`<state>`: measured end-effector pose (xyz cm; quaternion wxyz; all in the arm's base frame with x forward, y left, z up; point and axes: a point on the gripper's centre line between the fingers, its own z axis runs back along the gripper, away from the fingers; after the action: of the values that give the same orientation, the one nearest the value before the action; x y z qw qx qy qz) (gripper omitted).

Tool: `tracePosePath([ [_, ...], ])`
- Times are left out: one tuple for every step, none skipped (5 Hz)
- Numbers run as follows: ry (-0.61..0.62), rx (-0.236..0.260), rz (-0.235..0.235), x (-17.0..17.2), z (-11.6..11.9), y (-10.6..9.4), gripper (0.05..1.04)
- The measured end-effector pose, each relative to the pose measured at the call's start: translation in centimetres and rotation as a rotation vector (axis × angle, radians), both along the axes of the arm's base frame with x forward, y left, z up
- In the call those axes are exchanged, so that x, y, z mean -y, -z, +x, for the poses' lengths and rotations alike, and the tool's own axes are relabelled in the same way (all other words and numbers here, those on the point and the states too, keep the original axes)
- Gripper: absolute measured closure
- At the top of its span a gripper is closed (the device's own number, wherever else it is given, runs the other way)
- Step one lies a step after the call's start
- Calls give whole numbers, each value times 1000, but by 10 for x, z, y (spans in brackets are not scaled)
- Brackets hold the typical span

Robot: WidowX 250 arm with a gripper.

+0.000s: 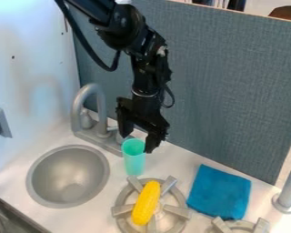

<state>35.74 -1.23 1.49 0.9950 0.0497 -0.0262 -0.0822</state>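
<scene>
Camera view: black claw (137,143) hangs over the counter (203,159), its fingers apart, one at each side of the green cup's rim; whether either touches the cup cannot be told. Cup (134,159) is upright, between the sink (69,177) and the stove burner (123,200), its base near a burner arm. Yellow corn (146,203) lies across the burner; blue cloth (219,191) is to the right, faucet (91,102) behind the sink. Main risk, judged: the fingers look uneven in height, so closing could load one side of the rim first and tip the cup. Grip at the rim only may let smooth walls slip or swing. Second risk: low travel toward the burner could catch the cup's base on a metal arm, or knock the corn, which looks round enough to roll. Sideways drift toward the faucet could cause a bump.
</scene>
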Motion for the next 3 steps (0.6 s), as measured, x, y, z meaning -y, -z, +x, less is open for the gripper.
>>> tracePosePath([
  [-4,-46,2,0,-5,16,80],
  [-31,-67,5,1,5,35,80],
  [-45,-58,17,-1,18,41,80],
])
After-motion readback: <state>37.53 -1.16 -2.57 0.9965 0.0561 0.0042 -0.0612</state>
